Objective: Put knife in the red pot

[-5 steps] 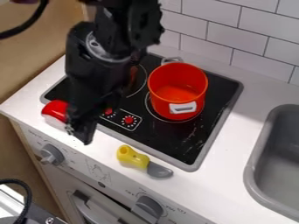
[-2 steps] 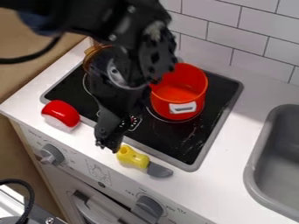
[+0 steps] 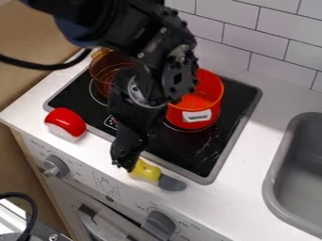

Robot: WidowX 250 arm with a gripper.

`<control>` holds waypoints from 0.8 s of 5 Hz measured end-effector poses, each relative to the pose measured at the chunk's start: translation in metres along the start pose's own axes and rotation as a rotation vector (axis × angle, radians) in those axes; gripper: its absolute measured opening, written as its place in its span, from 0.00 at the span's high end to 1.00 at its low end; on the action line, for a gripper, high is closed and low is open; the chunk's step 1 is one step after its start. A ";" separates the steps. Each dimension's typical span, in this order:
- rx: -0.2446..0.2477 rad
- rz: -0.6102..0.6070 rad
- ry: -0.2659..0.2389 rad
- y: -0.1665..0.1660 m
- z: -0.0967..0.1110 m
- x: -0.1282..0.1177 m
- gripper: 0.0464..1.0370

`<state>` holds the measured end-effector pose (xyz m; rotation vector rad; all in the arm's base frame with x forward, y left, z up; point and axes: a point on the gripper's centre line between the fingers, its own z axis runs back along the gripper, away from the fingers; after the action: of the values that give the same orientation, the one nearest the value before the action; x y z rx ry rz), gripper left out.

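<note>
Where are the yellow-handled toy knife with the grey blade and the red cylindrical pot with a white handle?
Yellow-handled toy knife [image 3: 149, 172]: camera view, on the yellow handle.
Red cylindrical pot [image 3: 215, 110]: camera view, on the outer wall, right of the white handle.

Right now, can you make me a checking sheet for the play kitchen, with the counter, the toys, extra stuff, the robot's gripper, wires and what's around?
Surface: white counter with a black stove top set in it
Knife: lying on the counter beside the stove's near edge, yellow handle, grey blade
Red pot: upright on the stove, partly behind the arm
Clutter: red and white toy on the counter; see-through amber pot on the stove
Gripper: at the knife's handle end; touching or not, can't tell
Cables: one black cable upper left, another lower left
Surroundings: grey sink, tiled wall, knobs
</note>
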<state>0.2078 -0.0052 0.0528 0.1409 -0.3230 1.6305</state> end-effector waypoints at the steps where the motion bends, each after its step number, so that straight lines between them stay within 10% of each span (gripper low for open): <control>1: 0.010 0.026 -0.007 0.002 -0.007 -0.007 0.04; 4: -0.012 0.083 -0.031 0.010 -0.025 -0.016 0.04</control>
<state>0.2021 -0.0138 0.0236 0.1456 -0.3660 1.7093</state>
